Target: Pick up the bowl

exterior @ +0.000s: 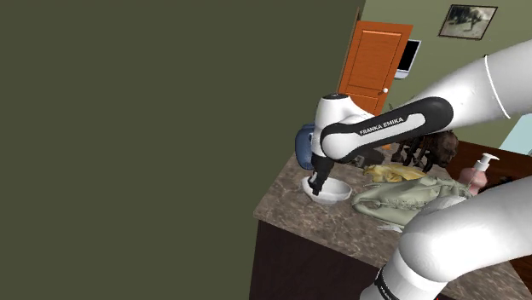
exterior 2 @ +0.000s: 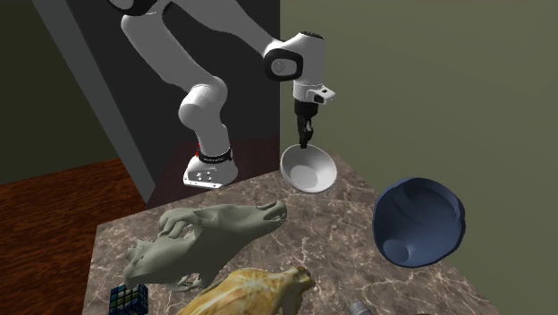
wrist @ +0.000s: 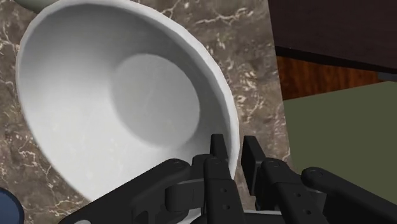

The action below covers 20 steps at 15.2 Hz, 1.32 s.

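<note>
Gripper (wrist: pixel 236 158): jaws nearly closed, clamped on the rim of the bowl (wrist: pixel 127 95), with one finger (wrist: pixel 219 153) inside the wall and the other outside, both touching it. Bowl is white and its inside is bare. In the shoulder view the gripper (exterior: pixel 316 189) comes down on the bowl (exterior: pixel 335 192) at the rim's left side. The bowl is at the counter (exterior: pixel 298 213) corner nearest the olive wall. In the second exterior view the gripper (exterior 2: pixel 305 143) meets the far rim of the bowl (exterior 2: pixel 308 170), which looks tipped, mouth toward that camera (base contact with the counter (exterior 2: pixel 340 259): cannot tell). Counter is brown marbled stone. The blue bowl (exterior 2: pixel 418 222) is near the white one, to the second exterior view's right. It is not touching it and lies tilted on its side with its hollow bare. In the shoulder view the blue bowl (exterior: pixel 304 145) sits just behind the arm's wrist. A grey-green animal figure (exterior 2: pixel 210 237) lies on the counter, close beside the bowl. A yellow thing (exterior 2: pixel 255 291) is just beside the figure, and a cube (exterior 2: pixel 128 300) is at the counter's near edge. A pump bottle (exterior: pixel 479 175) stands beyond the figure (exterior: pixel 409 196) in the shoulder view.
</note>
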Each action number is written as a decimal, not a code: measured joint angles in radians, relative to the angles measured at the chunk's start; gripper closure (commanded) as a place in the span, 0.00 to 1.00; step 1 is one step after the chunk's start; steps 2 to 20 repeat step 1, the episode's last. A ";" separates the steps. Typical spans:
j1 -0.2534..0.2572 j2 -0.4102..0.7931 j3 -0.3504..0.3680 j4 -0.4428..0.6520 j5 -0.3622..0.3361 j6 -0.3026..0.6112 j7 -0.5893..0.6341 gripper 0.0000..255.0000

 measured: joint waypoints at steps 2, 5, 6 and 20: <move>0.001 -0.008 0.000 0.001 0.001 -0.009 -0.001 1.00; 0.001 -0.008 0.000 0.001 0.001 -0.009 -0.001 1.00; 0.001 -0.008 0.000 0.001 0.001 -0.009 -0.001 1.00; 0.001 -0.008 0.000 0.001 0.001 -0.009 -0.001 1.00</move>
